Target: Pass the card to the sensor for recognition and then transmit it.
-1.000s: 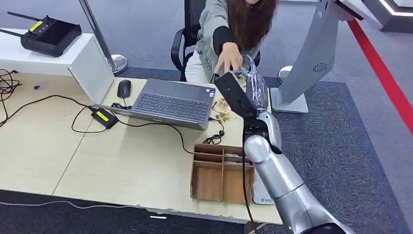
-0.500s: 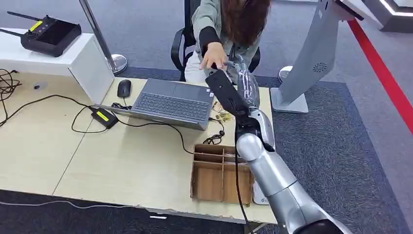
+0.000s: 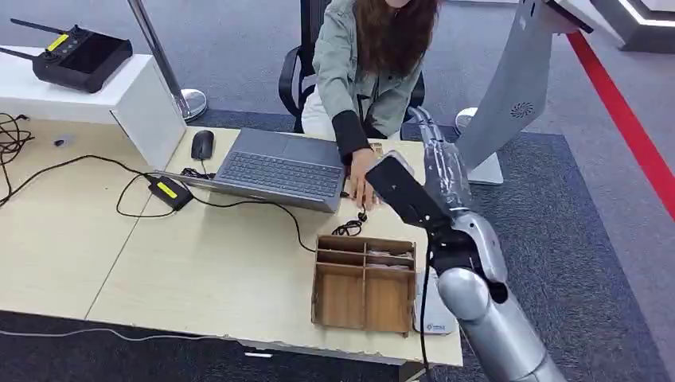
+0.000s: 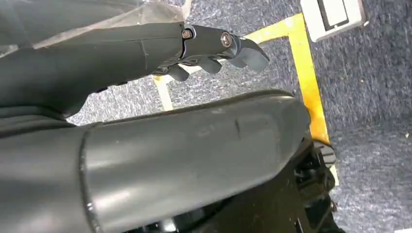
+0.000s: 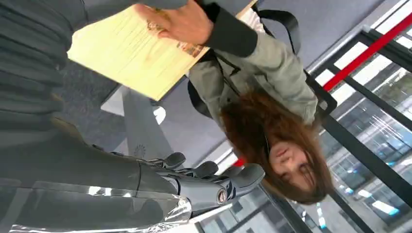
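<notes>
My right hand [image 3: 442, 163] is raised above the table's far right corner, wrapped in clear film, its fingers apart and holding nothing; the right wrist view shows those fingers [image 5: 204, 184] spread in the air. A person seated behind the table presses a hand [image 3: 362, 177] onto the tabletop beside the laptop, over small brownish cards [image 5: 192, 47] that are mostly hidden. A flat white sensor pad [image 3: 434, 314] lies at the table's near right corner. My left hand [image 4: 209, 48] hangs over the carpet with nothing in it.
A wooden divided box [image 3: 318, 278] stands beside the white pad. A laptop [image 3: 278, 167], mouse [image 3: 203, 144], cables and a black adapter [image 3: 171, 191] lie further left. A grey kiosk stand [image 3: 509, 95] rises to the right of the table.
My right arm has swung right and drawn back. The person's hand, up at my right hand before, has dropped to the table beside the laptop.
</notes>
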Controlling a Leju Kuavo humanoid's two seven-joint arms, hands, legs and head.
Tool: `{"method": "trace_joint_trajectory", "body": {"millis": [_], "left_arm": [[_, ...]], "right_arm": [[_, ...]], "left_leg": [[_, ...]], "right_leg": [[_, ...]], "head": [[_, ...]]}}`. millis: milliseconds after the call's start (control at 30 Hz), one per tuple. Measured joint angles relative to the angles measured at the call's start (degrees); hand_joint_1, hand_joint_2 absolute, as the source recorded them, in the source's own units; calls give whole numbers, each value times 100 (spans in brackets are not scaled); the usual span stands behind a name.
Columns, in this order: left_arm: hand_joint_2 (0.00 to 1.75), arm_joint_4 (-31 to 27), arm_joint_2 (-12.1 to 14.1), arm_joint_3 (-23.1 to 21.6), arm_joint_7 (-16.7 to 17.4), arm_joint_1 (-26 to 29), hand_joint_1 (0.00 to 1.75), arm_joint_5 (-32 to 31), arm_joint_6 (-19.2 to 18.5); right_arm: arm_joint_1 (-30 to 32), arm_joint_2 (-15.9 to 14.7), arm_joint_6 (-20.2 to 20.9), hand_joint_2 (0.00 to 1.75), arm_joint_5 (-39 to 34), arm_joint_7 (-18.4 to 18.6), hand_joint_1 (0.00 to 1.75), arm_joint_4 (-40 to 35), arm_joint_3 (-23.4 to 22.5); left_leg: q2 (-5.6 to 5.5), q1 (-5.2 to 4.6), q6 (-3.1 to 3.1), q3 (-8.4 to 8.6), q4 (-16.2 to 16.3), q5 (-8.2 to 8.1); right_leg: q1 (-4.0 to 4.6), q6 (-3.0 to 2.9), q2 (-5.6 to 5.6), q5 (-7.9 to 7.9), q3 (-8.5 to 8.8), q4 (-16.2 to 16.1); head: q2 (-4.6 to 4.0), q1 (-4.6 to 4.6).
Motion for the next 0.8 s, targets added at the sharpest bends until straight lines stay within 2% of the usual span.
{"method": "trace_joint_trajectory", "body": {"millis": [233, 400, 433, 467, 500, 633, 667, 700, 733, 767, 800], "left_arm": [[0, 0, 28, 114, -22, 16, 0, 107, -15], [0, 0, 53, 199, -24, 17, 0, 107, -44], [0, 0, 57, 206, -24, 18, 0, 107, -46], [0, 0, 59, 214, -24, 17, 0, 105, -46], [0, 0, 61, 223, -26, 13, 0, 105, -46], [0, 0, 64, 243, -26, 13, 0, 98, -46], [0, 0, 64, 243, -26, 6, 0, 96, -46], [0, 0, 64, 243, -26, 1, 0, 90, -46], [0, 0, 64, 243, -26, -2, 0, 77, -46], [0, 0, 64, 243, -26, -2, 0, 66, -48], [0, 0, 64, 245, -28, -3, 0, 53, -61]], "right_arm": [[977, -702, 109, 175, 109, -20, 0, -1253, -194], [1347, -921, 204, 175, 151, -46, 0, -1634, -212], [1381, -949, 210, 175, 158, -55, 2, -1667, -212], [1407, -962, 221, 175, 164, -68, 12, -1695, -210], [1440, -973, 225, 175, 168, -81, 12, -1713, -210], [1608, -997, 217, 175, 238, -168, 42, -1739, -181], [1625, -997, 210, 175, 271, -195, 91, -1736, -170], [1636, -997, 201, 175, 306, -210, 91, -1732, -162], [1645, -993, 184, 175, 380, -219, 106, -1713, -153], [1660, -986, 162, 175, 477, -227, 140, -1688, -146], [1667, -980, 144, 175, 560, -236, 140, -1660, -138]], "left_leg": [[0, 1, 2, -2, -1, -3], [2, 2, 1, -2, -1, -3], [2, 2, 1, -2, -1, -3], [2, 2, 1, -1, -2, -2], [1, 2, 0, -1, -2, -2], [1, 3, -1, -3, -2, -1], [2, 3, -1, -3, -2, -1], [1, 3, -1, -3, -2, -1], [-1, 3, -1, -3, -2, -1], [-1, 3, -1, -4, -2, -1], [-1, 3, -1, -5, -2, -1]], "right_leg": [[0, 2, 2, -2, 2, 0], [0, 1, 2, -2, 1, 2], [0, 1, 2, -2, 1, 2], [0, 1, 2, -1, 1, 2], [1, 1, 3, -1, 2, 2], [1, 0, 2, -1, 2, 4], [1, 0, 2, -1, 2, 4], [1, 0, 2, -1, 2, 4], [1, 0, 2, -1, 2, 4], [1, 0, 1, -2, 2, 4], [0, 0, 1, -2, 2, 4]], "head": [[0, 5], [0, 4], [0, 2], [0, 2], [0, 2], [0, 2], [0, 2], [0, 4], [0, 2], [0, 2], [0, 4]]}}
